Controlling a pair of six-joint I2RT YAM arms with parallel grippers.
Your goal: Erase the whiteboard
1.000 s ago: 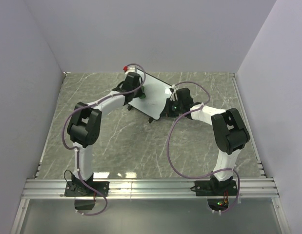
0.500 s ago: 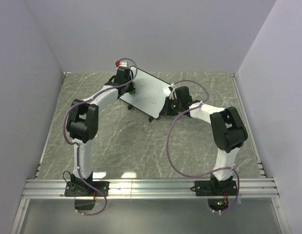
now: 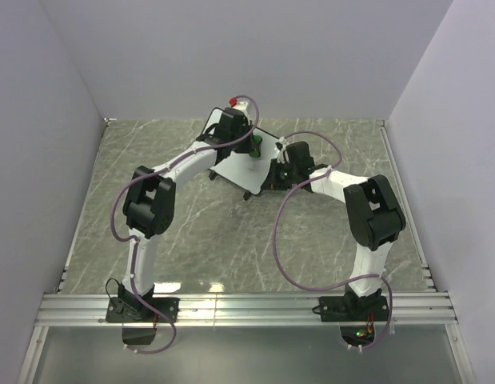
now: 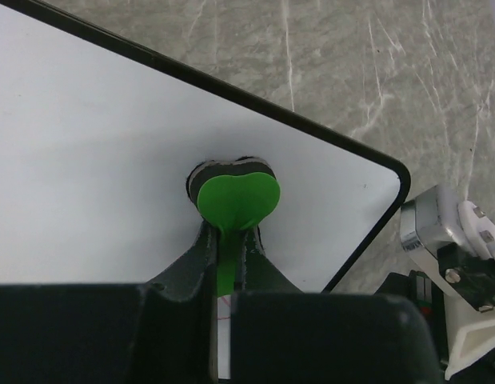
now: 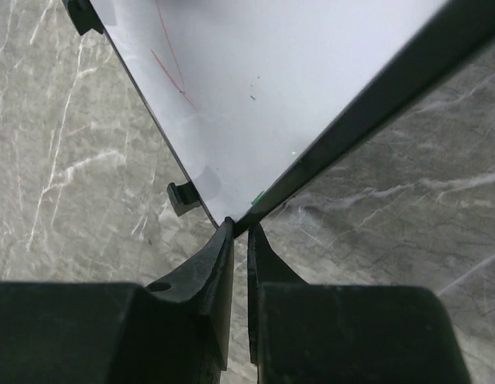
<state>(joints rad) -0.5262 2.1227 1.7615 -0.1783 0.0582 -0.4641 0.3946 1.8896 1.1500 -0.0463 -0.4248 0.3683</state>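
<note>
Whiteboard at the far middle of the grey marbled surface, left pincer clamped tight on a green eraser pressed to the board's white face near a rounded corner, right pincer nipped narrowly onto the black frame, thin red strokes on the face

The left arm and the right arm look alike: slim white tubes joined by bulky black housings, each on a black base plate, with a thin purple cable looping loosely along its length. The left one carries a small red cap at its far end, and a tiny green light glows at the foot of the right one. Seen close up, both pairs of jaws are matte black and taper from a blocky black body, and a silver and white block with a screw head sits on the right wrist.
</note>
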